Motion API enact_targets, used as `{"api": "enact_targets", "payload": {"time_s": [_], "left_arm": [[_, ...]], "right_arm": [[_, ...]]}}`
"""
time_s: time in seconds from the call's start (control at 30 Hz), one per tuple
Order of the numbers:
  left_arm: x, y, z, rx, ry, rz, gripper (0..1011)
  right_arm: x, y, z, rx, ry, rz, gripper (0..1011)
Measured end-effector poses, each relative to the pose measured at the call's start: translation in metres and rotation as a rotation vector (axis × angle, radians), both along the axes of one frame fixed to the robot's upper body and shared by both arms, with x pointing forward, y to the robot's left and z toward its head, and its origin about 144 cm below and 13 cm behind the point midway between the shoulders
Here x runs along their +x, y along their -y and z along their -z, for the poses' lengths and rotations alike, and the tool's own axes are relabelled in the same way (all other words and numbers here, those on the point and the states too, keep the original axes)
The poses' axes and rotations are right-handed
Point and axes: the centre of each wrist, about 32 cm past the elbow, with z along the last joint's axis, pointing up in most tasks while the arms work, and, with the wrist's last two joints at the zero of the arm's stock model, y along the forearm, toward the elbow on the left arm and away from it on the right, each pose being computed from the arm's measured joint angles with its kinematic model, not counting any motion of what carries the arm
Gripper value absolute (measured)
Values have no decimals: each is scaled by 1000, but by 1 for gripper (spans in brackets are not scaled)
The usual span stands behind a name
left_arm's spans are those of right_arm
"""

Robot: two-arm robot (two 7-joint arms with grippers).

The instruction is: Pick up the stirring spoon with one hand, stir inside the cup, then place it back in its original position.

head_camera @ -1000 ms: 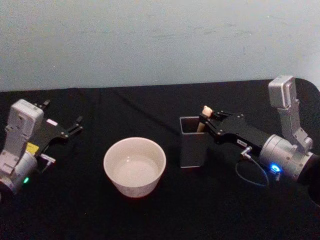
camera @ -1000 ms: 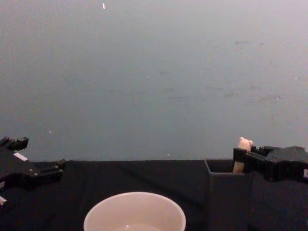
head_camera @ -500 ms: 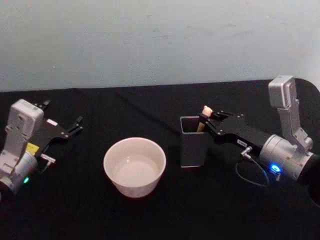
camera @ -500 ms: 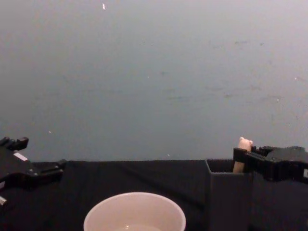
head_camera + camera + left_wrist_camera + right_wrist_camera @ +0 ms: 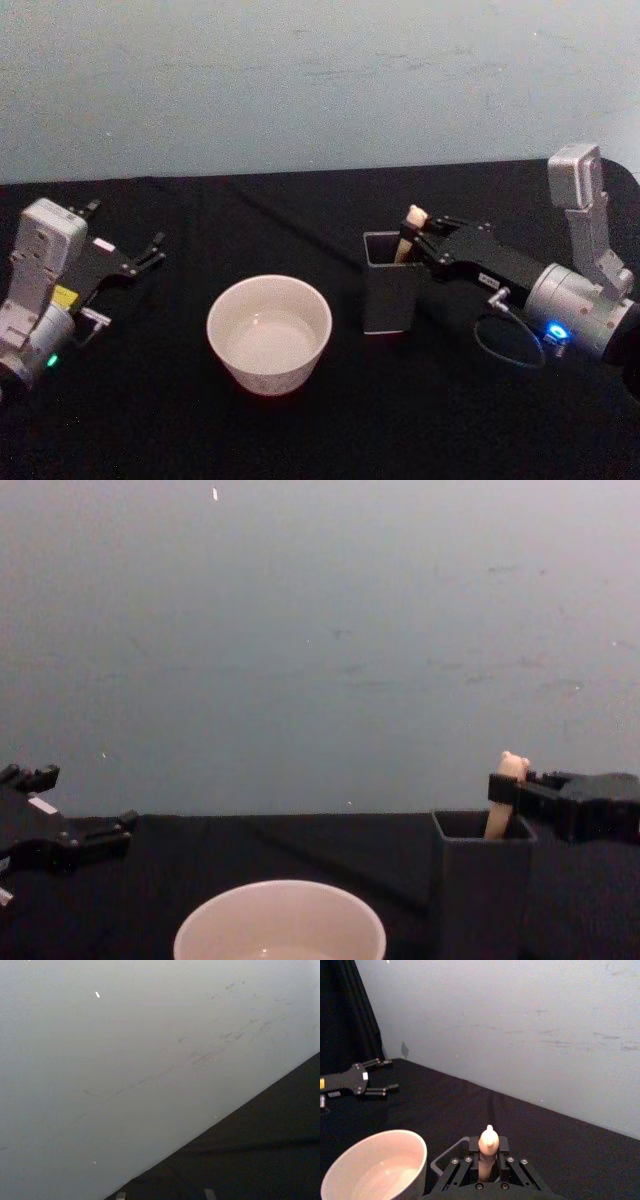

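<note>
looking at a black-clothed table (image 5: 300, 205) with a pale blue-grey wall (image 5: 300, 80) behind it. got the right gripper (image 5: 413, 240) reaching in from the right side, clamped tight on the beige handle of the stirring spoon (image 5: 410, 228), just below the little bear head. easy to check from the right wrist view: black fingers (image 5: 473, 1146) pressed against both sides of the handle. spoon standing close to upright in the far right corner of the dark grey square holder (image 5: 388, 300), bear head poking up above the rim, lower end down inside and hidden, so can't tell whether touching the bottom or not. same story from the chest view, with the handle rising out of the holder's right side and the gripper level with its top. then the cream-white cup (image 5: 262, 372) sitting just left of the holder and a bit nearer the robot, near but not touching, strip of black cloth between. something pale and shiny at the bottom of the cup, can't say what. left gripper (image 5: 125, 230) way off at the table's left side, fingers spread wide and holding nothing, well apart from the cup.
</note>
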Motion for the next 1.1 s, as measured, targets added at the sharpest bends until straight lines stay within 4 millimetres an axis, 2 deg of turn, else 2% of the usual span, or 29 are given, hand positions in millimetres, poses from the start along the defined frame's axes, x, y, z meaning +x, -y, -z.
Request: {"api": "enact_targets", "payload": {"time_s": [0.33,0.7,1.1], "left_arm": [[0,0,0,0,0,0,1001],[0,0,0,0,0,0,1001],[0,0,0,0,0,0,1001]], "right_arm": [[0,7,-16,67,14,11,214],[-1,15,-45,148,92,19,214],[9,3,-60,222,158,-26,214]]}}
